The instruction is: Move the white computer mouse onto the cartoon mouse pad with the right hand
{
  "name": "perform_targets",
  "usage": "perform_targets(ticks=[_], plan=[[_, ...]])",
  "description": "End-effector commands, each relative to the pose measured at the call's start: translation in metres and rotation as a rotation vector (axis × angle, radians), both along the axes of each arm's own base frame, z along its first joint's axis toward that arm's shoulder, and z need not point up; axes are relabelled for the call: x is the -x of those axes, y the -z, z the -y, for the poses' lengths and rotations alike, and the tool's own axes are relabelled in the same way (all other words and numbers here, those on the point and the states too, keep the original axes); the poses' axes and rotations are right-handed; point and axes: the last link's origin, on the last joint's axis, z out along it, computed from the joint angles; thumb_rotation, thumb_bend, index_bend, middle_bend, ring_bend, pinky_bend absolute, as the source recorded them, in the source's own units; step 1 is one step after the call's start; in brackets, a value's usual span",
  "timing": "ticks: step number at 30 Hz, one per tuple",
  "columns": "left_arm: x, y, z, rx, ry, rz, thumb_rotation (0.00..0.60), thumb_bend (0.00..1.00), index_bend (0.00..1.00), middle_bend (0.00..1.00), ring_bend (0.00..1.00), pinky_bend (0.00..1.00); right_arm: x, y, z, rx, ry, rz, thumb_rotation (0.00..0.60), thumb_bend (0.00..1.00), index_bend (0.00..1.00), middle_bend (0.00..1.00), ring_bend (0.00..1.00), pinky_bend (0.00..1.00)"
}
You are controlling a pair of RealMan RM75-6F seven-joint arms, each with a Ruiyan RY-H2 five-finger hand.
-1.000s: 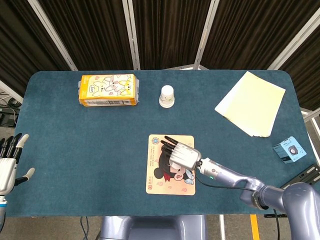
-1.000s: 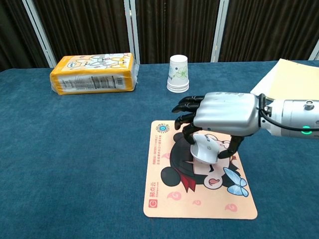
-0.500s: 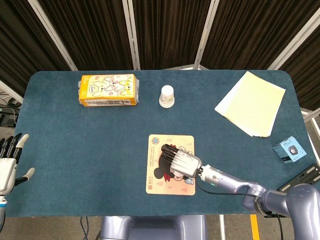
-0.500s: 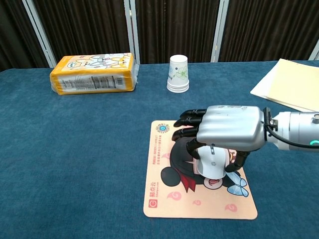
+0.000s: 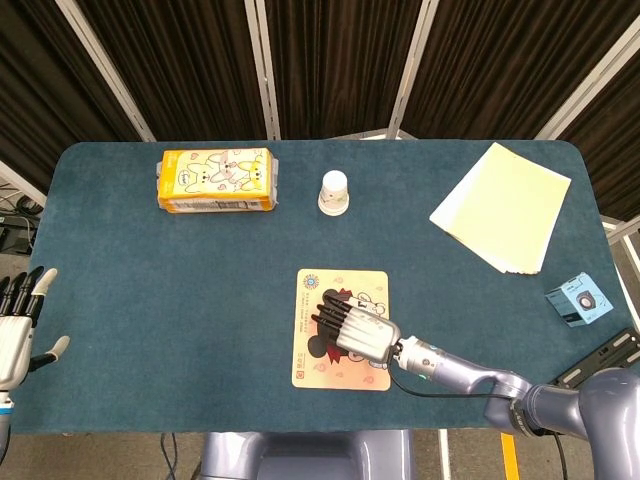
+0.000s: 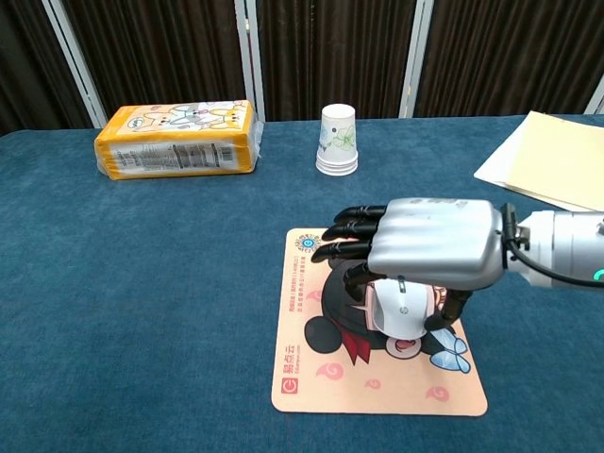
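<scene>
The white computer mouse (image 6: 401, 311) lies on the cartoon mouse pad (image 6: 311, 377), over the printed character's face. My right hand (image 6: 425, 250) hovers low over it, palm down. Its upper fingers stretch to the left, while the thumb and the lowest finger still hug the mouse's sides. From the head view, the right hand (image 5: 355, 328) covers the mouse on the mouse pad (image 5: 312, 365), so the mouse is hidden there. My left hand (image 5: 20, 320) hangs off the table's left edge, fingers apart and holding nothing.
An orange tissue pack (image 5: 217, 180) lies at the back left. An upturned paper cup (image 5: 334, 192) stands behind the pad. Yellow papers (image 5: 502, 205) lie at the back right, and a small blue box (image 5: 578, 300) sits near the right edge.
The right hand brought the mouse toward me, to the pad's middle. Its upper fingers have uncurled and now stretch to the left. The left hand has not moved.
</scene>
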Motion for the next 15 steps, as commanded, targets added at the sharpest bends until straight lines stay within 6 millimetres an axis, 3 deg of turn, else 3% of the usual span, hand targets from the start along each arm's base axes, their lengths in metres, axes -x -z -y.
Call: perform_targets(ticks=[1, 8, 15], plan=[[0.000, 0.000, 0.000, 0.000, 0.000, 0.000, 0.600, 0.24, 0.00, 0.00, 0.00, 0.00, -0.003, -0.011, 0.002, 0.023, -0.008, 0.018, 0.600, 0.09, 0.34, 0.05, 0.00, 0.00], [0.000, 0.000, 0.000, 0.000, 0.000, 0.001, 0.600, 0.24, 0.00, 0.00, 0.00, 0.00, -0.010, -0.056, 0.015, 0.130, 0.004, 0.105, 0.600, 0.10, 0.33, 0.05, 0.00, 0.00], [0.000, 0.000, 0.001, 0.002, 0.005, -0.003, 0.600, 0.24, 0.00, 0.00, 0.00, 0.00, 0.008, -0.099, 0.015, 0.203, 0.201, 0.227, 0.600, 0.10, 0.30, 0.04, 0.00, 0.00]])
